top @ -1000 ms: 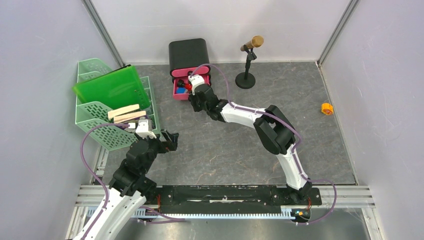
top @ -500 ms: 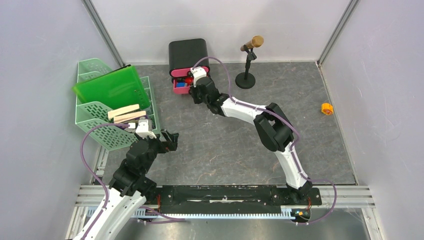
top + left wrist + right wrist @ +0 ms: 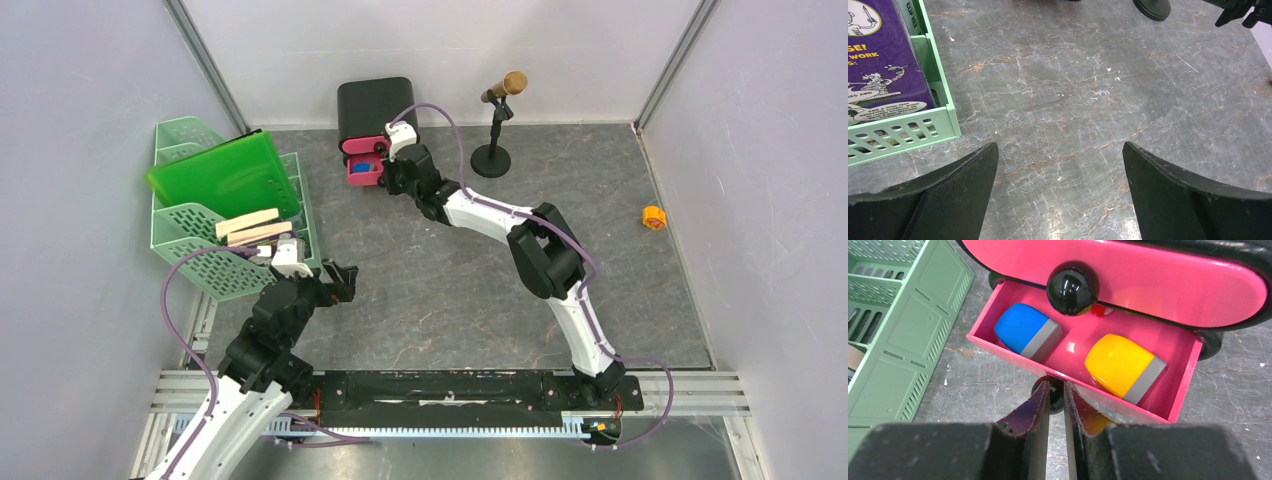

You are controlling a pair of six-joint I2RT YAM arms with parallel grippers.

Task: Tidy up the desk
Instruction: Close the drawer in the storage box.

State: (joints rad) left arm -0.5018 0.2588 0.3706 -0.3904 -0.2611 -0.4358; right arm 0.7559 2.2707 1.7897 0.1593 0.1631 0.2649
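The marbled grey surface [image 3: 450, 290] spreads beneath both arms. At its 11 o'clock edge, the right fingers [image 3: 1035, 410] are pinched narrow at the front of the open pink drawer [image 3: 1073, 347]. The drawer holds a blue piece [image 3: 1020, 332] and a yellow piece [image 3: 1118, 362]. The left fingers [image 3: 958, 185] stand wide above the surface, with the green tray [image 3: 923, 127] at their 9 o'clock.

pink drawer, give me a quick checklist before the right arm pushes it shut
1. Gripper: right fingers nearly shut at the drawer front: ok.
2. Contents: blue piece and yellow piece lie fully inside the pink drawer: ok.
3. Clearance: red thing at the back low enough to pass under the upper front: cannot tell.
4. Side: mint tray apart from the drawer: ok.
5. Other arm: left fingers open over bare desk, away from the drawer: ok.
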